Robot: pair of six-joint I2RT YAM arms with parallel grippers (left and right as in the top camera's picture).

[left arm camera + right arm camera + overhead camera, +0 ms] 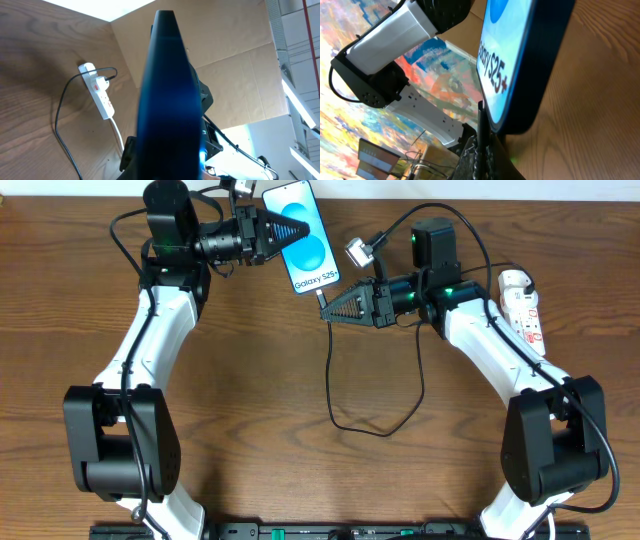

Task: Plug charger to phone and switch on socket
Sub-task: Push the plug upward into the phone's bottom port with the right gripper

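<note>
table: dark wood grain; backdrop: brown cardboard; side: multicoloured painted panel

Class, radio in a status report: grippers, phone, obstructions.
Left gripper shut on phone. Right gripper shut on charger, tip at phone's bottom edge, seating unclear. No obstruction.

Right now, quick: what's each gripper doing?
Left gripper: closed, holding the phone.
Right gripper: closed, holding the charger near its connector tip, at the phone's bottom edge.
</note>
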